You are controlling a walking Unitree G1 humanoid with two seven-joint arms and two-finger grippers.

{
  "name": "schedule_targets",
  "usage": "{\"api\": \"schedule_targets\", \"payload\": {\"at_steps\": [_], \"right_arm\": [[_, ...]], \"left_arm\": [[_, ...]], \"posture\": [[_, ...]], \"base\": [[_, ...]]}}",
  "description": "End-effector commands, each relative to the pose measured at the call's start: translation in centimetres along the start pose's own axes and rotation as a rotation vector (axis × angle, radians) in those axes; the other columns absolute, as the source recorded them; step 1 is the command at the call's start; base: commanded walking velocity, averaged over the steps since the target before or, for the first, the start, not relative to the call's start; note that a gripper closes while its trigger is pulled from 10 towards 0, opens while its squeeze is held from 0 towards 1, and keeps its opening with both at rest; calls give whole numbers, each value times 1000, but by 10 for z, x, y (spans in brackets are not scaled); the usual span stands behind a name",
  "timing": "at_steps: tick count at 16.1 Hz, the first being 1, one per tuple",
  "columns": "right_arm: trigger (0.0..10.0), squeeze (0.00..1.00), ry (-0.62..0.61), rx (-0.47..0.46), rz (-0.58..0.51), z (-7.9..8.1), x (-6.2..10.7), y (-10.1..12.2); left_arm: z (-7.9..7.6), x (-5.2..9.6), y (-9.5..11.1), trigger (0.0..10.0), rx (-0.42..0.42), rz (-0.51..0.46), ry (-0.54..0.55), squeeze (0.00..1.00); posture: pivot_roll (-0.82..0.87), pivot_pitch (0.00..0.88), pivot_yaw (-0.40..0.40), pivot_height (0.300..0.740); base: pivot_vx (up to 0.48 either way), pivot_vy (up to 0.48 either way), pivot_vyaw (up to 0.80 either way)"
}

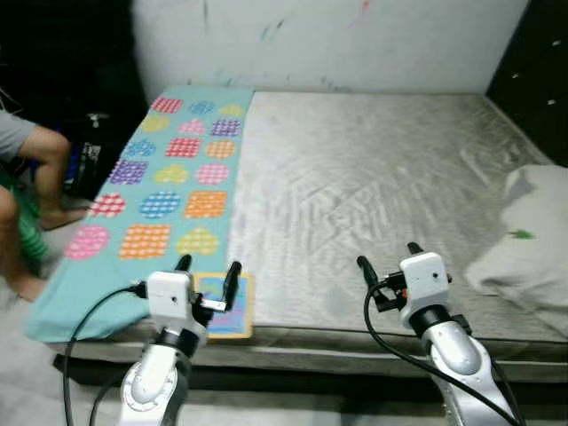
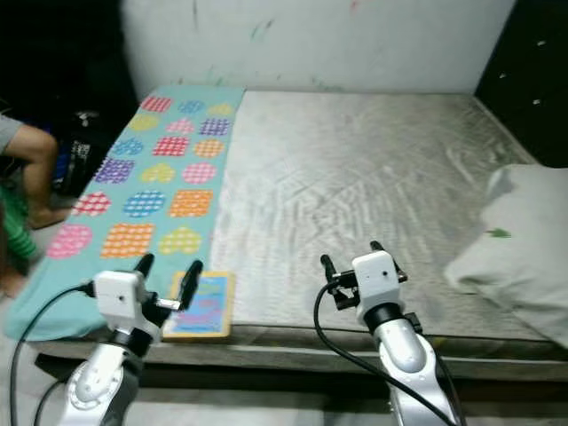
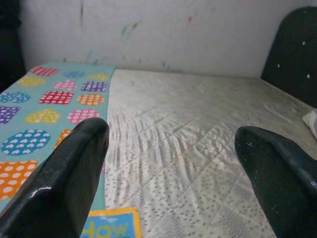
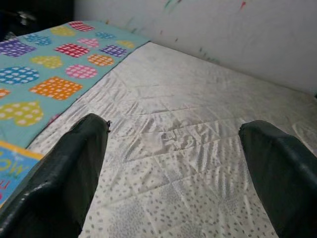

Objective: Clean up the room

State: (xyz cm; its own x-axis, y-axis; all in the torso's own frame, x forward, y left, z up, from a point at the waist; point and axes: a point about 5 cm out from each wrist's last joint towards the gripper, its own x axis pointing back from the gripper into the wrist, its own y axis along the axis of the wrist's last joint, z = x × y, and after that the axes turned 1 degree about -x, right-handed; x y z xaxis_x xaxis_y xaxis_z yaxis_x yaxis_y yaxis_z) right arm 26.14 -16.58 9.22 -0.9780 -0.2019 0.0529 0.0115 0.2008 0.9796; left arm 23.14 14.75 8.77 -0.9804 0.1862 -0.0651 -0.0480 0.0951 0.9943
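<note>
Hovering over the bed's [image 1: 373, 169] near edge, the left gripper [image 1: 209, 271] and right gripper [image 1: 388, 256] both hold their fingers apart, gripping nothing. A book [image 1: 226, 306] lies flat at the near left corner, beside a heart-patterned blanket [image 1: 169, 177], its long axis running toward the wall. Head views show a pillow [image 1: 528, 235] at the right edge and a person's legs [image 1: 35, 177] left; the left wrist view catches the book's lettering [image 3: 111, 229].

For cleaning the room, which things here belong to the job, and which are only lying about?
Likely the job:
children's book, at the mattress's near edge
patterned blanket
white pillow
left gripper, open, above the book
right gripper, open

Only there:
mattress
person
wall
</note>
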Motion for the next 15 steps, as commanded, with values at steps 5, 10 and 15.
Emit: {"api": "schedule_targets", "payload": {"at_steps": [5, 10, 15], "right_arm": [[10000, 0, 22, -1, -24, 5, -3, 5], [10000, 0, 22, 2, -26, 5, -4, 6], [10000, 0, 21, 0, -32, 6, -6, 6]], "left_arm": [[2, 2, 2, 10000, 5, -9, -18, 0], [2, 2, 1, 10000, 9, -11, -22, 0], [4, 0, 1, 10000, 6, -5, -11, 0]], "posture": [[20, 50, -7, 740], [20, 46, -7, 740], [23, 38, -3, 740]], "base": [[242, 0, 0], [319, 0, 0], [245, 0, 0]]}}
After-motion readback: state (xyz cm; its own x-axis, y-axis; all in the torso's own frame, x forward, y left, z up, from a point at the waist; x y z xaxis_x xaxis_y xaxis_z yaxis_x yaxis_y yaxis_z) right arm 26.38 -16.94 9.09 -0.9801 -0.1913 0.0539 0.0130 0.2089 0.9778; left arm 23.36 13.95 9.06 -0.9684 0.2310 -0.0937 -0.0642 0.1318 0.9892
